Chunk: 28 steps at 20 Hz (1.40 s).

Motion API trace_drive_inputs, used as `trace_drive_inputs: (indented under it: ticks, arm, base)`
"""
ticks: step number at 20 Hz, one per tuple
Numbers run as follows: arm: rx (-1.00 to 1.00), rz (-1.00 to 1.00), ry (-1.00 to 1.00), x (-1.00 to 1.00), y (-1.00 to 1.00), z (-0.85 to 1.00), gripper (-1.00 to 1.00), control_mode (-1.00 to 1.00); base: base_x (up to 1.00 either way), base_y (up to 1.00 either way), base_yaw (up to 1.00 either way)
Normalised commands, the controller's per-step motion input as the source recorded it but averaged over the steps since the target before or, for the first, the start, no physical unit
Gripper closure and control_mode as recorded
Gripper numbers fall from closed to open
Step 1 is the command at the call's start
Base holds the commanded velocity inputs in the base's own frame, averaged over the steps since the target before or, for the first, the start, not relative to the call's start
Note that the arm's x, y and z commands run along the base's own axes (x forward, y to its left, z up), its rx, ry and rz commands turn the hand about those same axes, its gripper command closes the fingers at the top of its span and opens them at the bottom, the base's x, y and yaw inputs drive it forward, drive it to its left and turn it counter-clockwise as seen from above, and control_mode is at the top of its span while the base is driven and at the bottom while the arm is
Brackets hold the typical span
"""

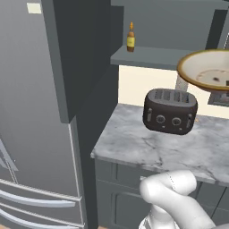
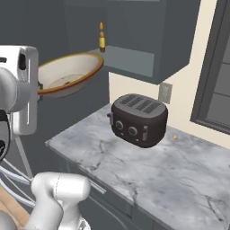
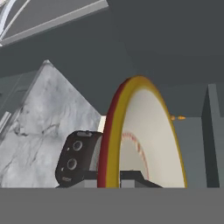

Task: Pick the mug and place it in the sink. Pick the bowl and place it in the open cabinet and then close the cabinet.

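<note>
While your two-finger gripper [image 3: 119, 177] is clamped on the rim of the shallow tan bowl with cream inside [image 2: 67, 72], held aloft beside the open dark grey wall cabinet [image 2: 134, 58], shelving and door-closing remain outstanding.

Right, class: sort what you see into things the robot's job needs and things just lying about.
Job:
- bowl, held up in the shut claw
- open cabinet, its shelf

Lying about:
- toaster
- bottle on the shelf
- refrigerator
- marble counter
</note>
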Motion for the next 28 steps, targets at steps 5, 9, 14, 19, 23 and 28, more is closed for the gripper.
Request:
trace_drive_inputs:
  ticks: [5, 9, 14, 19, 23, 28]
  arm:
    - [0.00, 0.00, 0.00, 0.34, 0.01, 0.00, 1.00, -1.00]
    - [0.00, 0.00, 0.00, 0.20, 0.00, 0.00, 1.00, -1.00]
    - [0.00, 0.00, 0.00, 0.37, 0.00, 0.00, 1.00, -1.00]
    - [0.00, 0.00, 0.00, 0.37, -0.01, 0.00, 1.00, -1.00]
    - [0.03, 0.00, 0.00, 0.31, -0.06, 0.00, 1.00, -1.00]
    - [0.03, 0.00, 0.00, 0.37, -0.07, 0.00, 1.00, -1.00]
  base:
    - [0.00, 0.00, 0.00]
    - [0.00, 0.00, 0.00]
    - [0.00, 0.00, 0.00]
    - [0.00, 0.00, 0.00]
    - [0.00, 0.00, 0.00]
    - [0.00, 0.00, 0.00]
